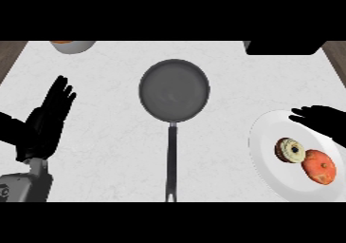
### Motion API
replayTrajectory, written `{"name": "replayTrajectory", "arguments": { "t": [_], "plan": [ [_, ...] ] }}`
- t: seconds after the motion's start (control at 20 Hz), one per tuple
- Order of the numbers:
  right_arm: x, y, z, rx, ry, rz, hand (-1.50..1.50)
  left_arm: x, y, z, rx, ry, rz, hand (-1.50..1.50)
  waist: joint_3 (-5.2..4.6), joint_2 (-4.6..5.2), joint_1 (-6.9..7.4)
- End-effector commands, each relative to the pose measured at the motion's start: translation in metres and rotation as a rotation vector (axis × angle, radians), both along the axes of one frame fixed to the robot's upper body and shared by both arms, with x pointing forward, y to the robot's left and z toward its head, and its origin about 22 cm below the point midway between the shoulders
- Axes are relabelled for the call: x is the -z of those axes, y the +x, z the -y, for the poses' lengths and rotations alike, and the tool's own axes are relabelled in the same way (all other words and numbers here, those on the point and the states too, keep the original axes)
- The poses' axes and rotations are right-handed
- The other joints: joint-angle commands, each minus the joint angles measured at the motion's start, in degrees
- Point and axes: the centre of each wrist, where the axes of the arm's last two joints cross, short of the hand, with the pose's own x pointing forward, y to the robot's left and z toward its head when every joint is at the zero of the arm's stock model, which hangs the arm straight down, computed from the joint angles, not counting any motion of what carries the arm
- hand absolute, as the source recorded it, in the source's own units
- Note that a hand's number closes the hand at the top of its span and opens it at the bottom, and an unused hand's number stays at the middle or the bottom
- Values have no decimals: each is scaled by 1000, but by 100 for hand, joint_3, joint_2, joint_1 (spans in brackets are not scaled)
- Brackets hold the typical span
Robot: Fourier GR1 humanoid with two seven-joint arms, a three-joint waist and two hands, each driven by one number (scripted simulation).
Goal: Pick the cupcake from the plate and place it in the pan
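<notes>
The small brown cupcake with pale frosting (291,150) is on the round white plate (266,142), off to the right of the pan and not in it yet. Right up against it, on the side away from the pan, is a round orange pastry (319,167). The round dark grey frying pan (174,90) has its long thin handle pointing back at the robot. The right hand (328,122) hovers over the plate's far edge, fingers stretched out, holding nothing and clear of the cupcake. The left hand (44,121) rests left of the pan, open, fingers up. The grey left forearm (21,187) has a small dark mark, too tiny to read. Up-left of the pan is a white bowl (74,46), and up-right a black blocky thing (284,46).
</notes>
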Motion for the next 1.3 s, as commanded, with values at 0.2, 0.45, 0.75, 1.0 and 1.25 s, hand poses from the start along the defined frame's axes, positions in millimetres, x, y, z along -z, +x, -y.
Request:
{"name": "replayTrajectory", "arguments": {
  "t": [0.2, 0.45, 0.75, 1.0, 1.25],
  "plan": [
    [21, 0, -34, 56, -78, -22, -150, 6, -5, -9, 13, -4, -2, 0, 0, 5, 27],
    [28, 6, -42, 60, -89, -20, -150, 12, -1, 9, -7, 2, 8, 0, 0, 5, 14],
    [54, 23, -13, 64, -79, -37, -150, 4, 10, -5, -4, -13, 9, 0, 2, 14, 21],
    [70, 30, -44, 69, -103, -62, -150, -2, 11, -5, 5, -26, -5, 0, 1, 9, 21],
    [88, 44, -23, 70, -86, -65, -150, -15, 1, 1, 1, -6, 6, 0, 2, 8, 38]
  ]
}}
